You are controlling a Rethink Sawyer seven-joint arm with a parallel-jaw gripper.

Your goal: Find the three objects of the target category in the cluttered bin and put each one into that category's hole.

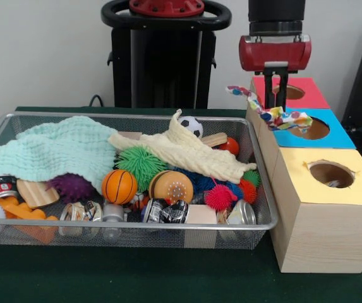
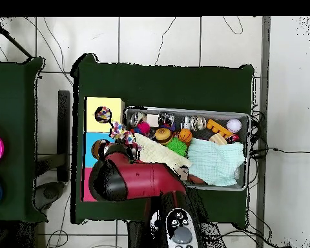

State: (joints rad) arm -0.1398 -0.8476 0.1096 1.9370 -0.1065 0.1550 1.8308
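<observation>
Red-and-black gripper (image 1: 275, 95) clamped on a colourful patterned cloth strip (image 1: 270, 112), dangling over the blue-topped wooden box's hole (image 1: 311, 129); to the left, the wire mesh bin (image 1: 73, 227) holds a mint cloth (image 1: 48, 151), cream cloth (image 1: 187, 153), balls and cans.

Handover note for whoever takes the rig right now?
Gripper: shut on the patterned cloth, hanging above the blue box beside its hole.
Bin: mint cloth and cream cloth lie over the balls, cans and wooden blocks.
Done: something multicoloured already shows in the yellow box hole.
Left: drop the held cloth; whether more targets remain, cannot tell.
</observation>
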